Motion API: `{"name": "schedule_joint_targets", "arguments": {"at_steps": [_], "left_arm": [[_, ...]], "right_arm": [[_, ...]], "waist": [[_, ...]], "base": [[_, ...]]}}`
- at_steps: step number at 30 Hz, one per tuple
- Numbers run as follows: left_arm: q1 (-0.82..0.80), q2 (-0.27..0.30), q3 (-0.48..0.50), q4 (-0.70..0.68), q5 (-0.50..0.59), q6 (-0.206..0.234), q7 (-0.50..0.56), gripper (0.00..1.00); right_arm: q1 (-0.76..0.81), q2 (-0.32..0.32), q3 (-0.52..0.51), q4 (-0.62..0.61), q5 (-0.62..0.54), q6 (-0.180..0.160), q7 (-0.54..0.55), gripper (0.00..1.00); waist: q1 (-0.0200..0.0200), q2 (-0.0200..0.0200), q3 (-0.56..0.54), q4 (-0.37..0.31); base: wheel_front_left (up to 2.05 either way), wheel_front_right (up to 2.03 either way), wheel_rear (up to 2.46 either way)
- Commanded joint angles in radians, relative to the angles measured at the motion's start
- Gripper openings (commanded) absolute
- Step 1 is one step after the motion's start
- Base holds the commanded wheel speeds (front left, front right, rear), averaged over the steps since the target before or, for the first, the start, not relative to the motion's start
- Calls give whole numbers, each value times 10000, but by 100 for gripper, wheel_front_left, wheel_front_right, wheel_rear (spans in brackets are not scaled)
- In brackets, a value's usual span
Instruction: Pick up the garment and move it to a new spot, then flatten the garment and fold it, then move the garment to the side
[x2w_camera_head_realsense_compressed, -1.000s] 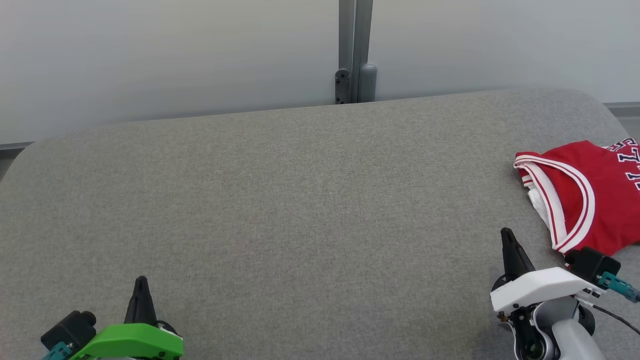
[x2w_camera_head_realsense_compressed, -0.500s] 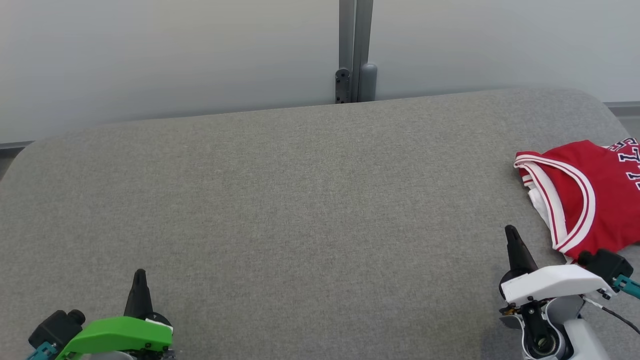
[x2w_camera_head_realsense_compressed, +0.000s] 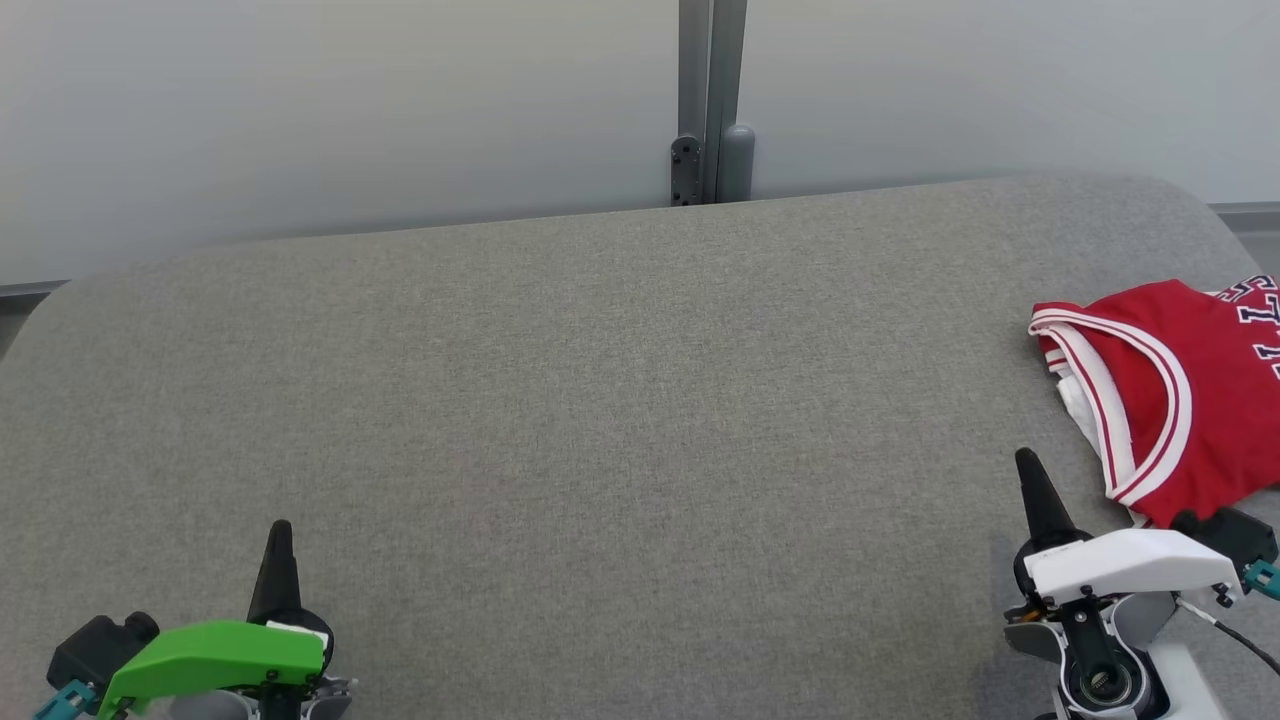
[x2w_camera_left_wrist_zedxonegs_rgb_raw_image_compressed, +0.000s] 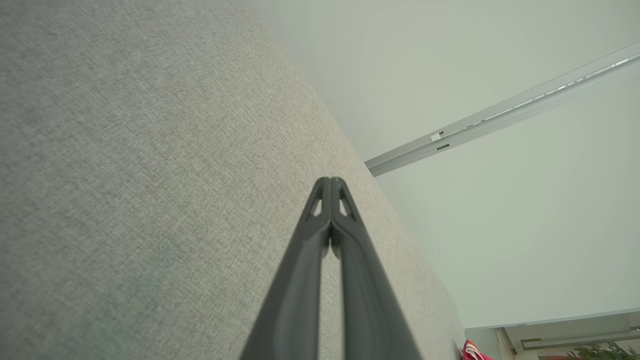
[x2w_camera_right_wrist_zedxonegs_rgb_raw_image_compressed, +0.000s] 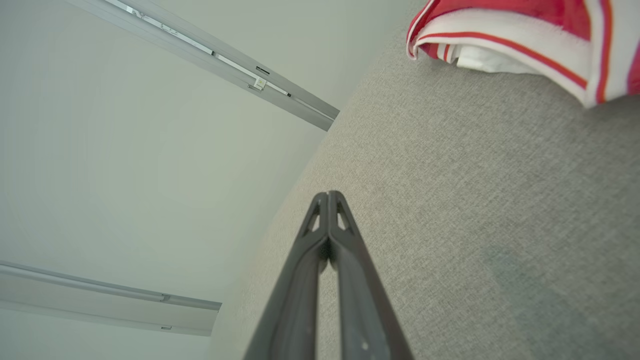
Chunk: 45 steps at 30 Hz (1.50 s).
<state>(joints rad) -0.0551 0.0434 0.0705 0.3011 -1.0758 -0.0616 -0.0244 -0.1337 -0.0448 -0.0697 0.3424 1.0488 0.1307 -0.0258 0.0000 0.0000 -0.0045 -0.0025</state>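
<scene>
We take this for an office or a lab-like test room rather than a home, though we cannot be sure which. The work surface is a broad pad with rounded corners, covered in plain grey woven fabric (x2w_camera_head_realsense_compressed: 600, 400). Behind it stand smooth pale partition panels (x2w_camera_head_realsense_compressed: 300, 100), joined by a slim grey metal post (x2w_camera_head_realsense_compressed: 710, 80) carrying a small black bracket (x2w_camera_head_realsense_compressed: 685, 172). From the wrists we also see long pale metal rails (x2w_camera_right_wrist_zedxonegs_rgb_raw_image_compressed: 300, 106) and the leaves of a green plant (x2w_camera_left_wrist_zedxonegs_rgb_raw_image_compressed: 605, 352).
</scene>
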Motion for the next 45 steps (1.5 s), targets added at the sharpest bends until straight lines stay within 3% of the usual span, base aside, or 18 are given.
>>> {"name": "schedule_joint_targets", "arguments": {"at_steps": [1,45], "left_arm": [[-258,78,72,-121,-325,-82,66,0],[-515,96,370,-470,-4130,-566,1088,0]], "right_arm": [[-10,-63,-46,-174,304,5,83,0],[235,-73,-362,-808,4325,3,1104,0]], "waist": [[0,0,2,1],[0,0,53,18]], "base": [[0,0,0],[0,0,0]]}}
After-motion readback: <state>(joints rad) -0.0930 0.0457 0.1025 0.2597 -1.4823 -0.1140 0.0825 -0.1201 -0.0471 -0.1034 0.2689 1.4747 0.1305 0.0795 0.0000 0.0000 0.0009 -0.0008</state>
